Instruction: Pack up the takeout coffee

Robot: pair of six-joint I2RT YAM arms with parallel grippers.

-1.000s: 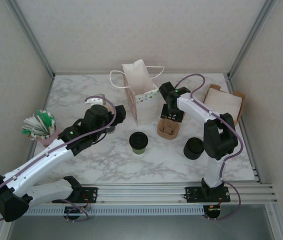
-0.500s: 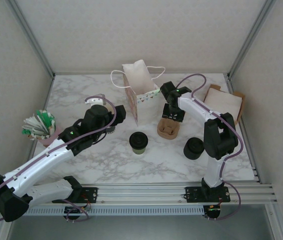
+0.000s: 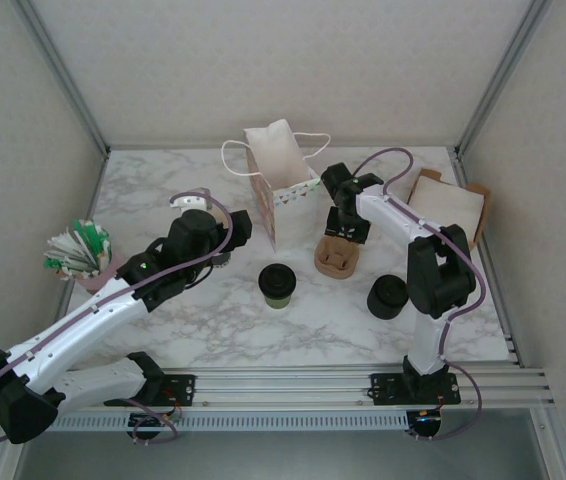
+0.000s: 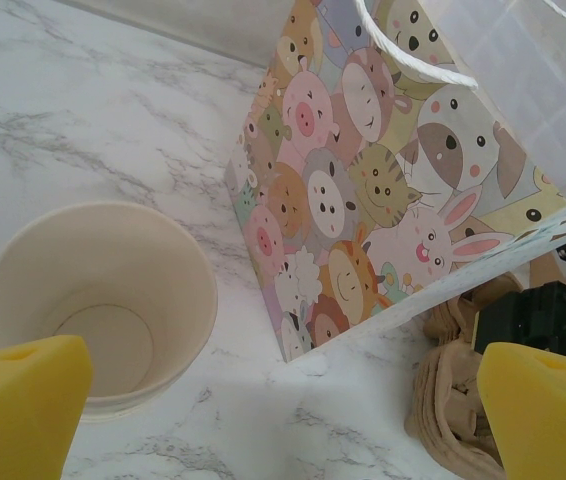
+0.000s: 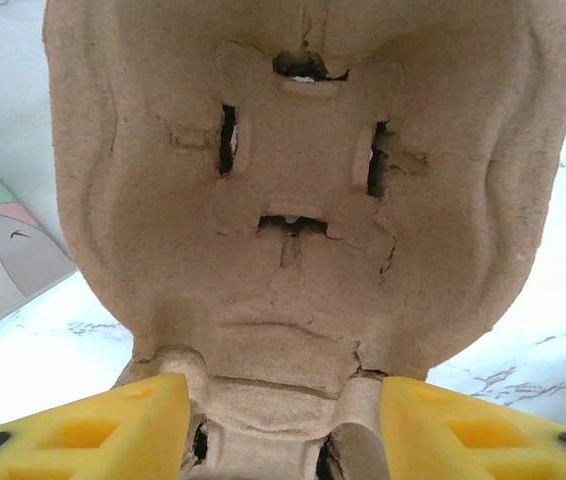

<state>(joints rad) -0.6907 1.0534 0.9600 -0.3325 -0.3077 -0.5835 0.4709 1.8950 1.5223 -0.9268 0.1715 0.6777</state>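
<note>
Evidently the step in hand is readying the cup carrier [image 5: 293, 200]. The right pincer [image 5: 283, 430] seems clamped on its narrow middle, though the contact is hard to see. The left pincer [image 4: 283, 400] hangs spread wide over a lidless cup [image 4: 103, 300] beside the bag [image 4: 363, 200]. The takeout coffee [image 3: 278, 284] stands untouched on the tabletop [image 3: 213, 330], near the carrier but apart from it. It is upright, lid up, long axis vertical. Next, I judge, it wants a level grasp and seating in a carrier pocket.
</note>
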